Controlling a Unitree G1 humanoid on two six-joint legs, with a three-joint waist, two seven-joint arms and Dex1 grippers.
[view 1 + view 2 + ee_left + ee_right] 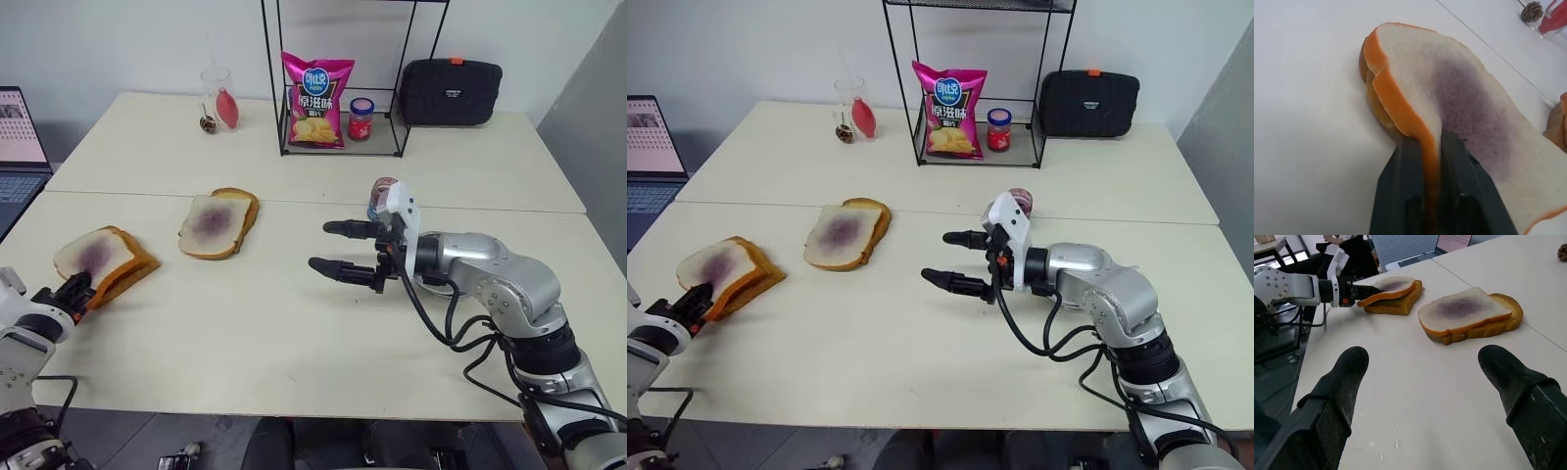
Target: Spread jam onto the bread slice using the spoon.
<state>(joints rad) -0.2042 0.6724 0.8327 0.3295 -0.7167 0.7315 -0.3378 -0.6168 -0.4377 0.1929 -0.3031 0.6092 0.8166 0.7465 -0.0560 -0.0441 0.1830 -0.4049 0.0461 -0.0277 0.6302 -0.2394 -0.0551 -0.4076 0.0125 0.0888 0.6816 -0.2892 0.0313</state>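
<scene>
The bread slice (93, 255) is white with a purple jam (1469, 98) patch in its middle, and it lies on a golden-brown toasted slice (135, 269) at the table's left. My left gripper (1432, 147) is shut on the near crust edge of the bread slice. That corner is lifted slightly off the toast, as the right wrist view (1391, 285) also shows. My right gripper (321, 245) hovers open and empty over the table's middle, pointing left toward the bread. The spoon is out of view.
A second white, purple-smeared slice on a round-topped brown slice (217, 223) lies between the grippers. A small jar (380, 194) stands just behind my right gripper. At the back are a wire rack (274, 98) with a chips bag (316, 88) and a jam jar (361, 118), a glass (217, 98) and a black case (451, 90). A laptop (20, 147) sits far left.
</scene>
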